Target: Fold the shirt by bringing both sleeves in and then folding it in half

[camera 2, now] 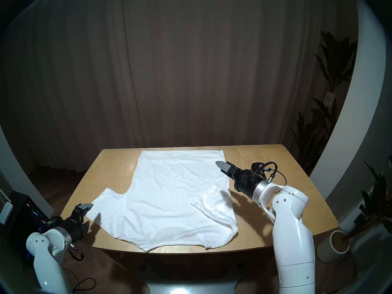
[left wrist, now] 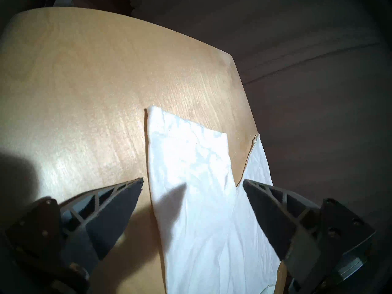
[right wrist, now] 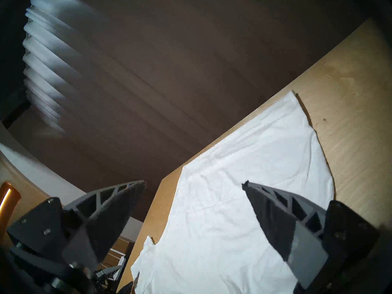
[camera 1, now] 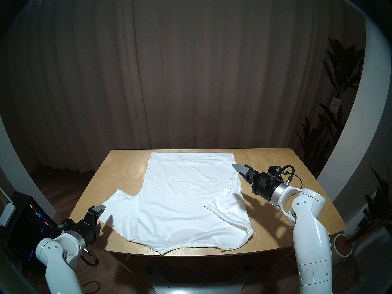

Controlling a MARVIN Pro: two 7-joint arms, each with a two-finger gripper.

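The white shirt (camera 1: 180, 202) lies flat on the wooden table (camera 1: 118, 170), collar at the near edge and hem at the far edge; no red lettering shows. Its left sleeve (camera 1: 118, 206) is spread out sideways on the table. Its right sleeve (camera 1: 227, 204) lies folded over onto the body. My left gripper (camera 1: 101, 216) is open and empty just off the left sleeve's hem, and the sleeve (left wrist: 186, 160) runs between its fingers in the left wrist view. My right gripper (camera 1: 241, 174) is open and empty, held above the shirt's right side edge, with the shirt body (right wrist: 233, 202) below it.
Bare table shows left and right of the shirt. A dark curtain hangs behind the table. Potted plants (camera 1: 339, 96) and a white pot (camera 1: 342, 244) stand at the right. A lit computer case (camera 1: 31, 219) stands on the floor at the left.
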